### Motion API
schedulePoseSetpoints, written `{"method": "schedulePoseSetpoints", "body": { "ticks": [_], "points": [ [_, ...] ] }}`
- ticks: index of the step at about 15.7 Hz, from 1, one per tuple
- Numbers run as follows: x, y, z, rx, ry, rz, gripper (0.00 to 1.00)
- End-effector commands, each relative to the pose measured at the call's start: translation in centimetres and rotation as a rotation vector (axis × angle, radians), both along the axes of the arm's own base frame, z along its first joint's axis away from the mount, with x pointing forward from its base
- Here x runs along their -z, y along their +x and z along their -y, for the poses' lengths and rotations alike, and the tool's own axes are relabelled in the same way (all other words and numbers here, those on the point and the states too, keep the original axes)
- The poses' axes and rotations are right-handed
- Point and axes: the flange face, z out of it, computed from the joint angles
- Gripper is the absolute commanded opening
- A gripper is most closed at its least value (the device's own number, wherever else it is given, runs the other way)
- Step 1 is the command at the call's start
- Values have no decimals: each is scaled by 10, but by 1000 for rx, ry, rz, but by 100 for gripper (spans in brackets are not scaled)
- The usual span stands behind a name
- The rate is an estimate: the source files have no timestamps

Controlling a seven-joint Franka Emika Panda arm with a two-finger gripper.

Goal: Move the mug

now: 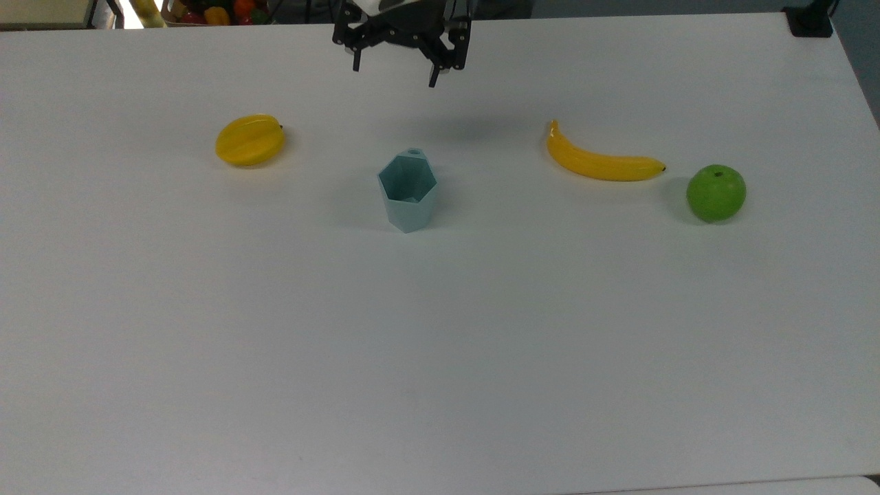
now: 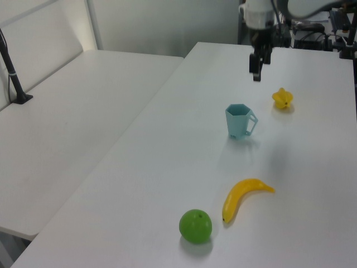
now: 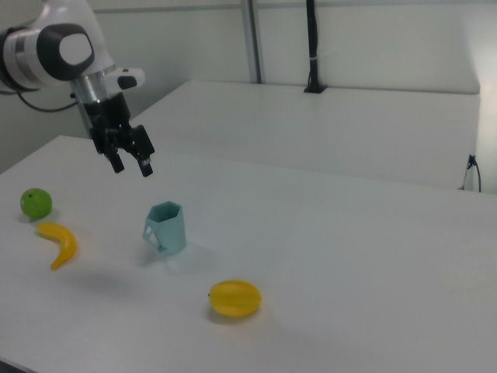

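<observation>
Zero contact: gripper point(image 1: 397, 74) is hanging spread-fingered, empty, above mug point(image 1: 408, 190), which is sitting upright, handle facing the arm for grabbing.

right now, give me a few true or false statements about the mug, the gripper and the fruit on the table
1. The mug stands upright on the table. True.
2. The gripper is shut on the mug's handle. False: it hangs open above the table, clear of the mug.
3. In the top view, the banana lies between the mug and the green apple. True.
4. The yellow starfruit sits inside the mug. False: it lies on the table, apart from the mug.
5. The banana touches the mug. False: bare table separates them.
</observation>
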Motion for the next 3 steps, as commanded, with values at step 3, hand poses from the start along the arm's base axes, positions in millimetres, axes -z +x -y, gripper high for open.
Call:
{"method": "schedulePoseSetpoints", "body": {
  "ticks": [3],
  "points": [
    [-33, -9, 34, 62, 77, 22, 100]
  ]
}}
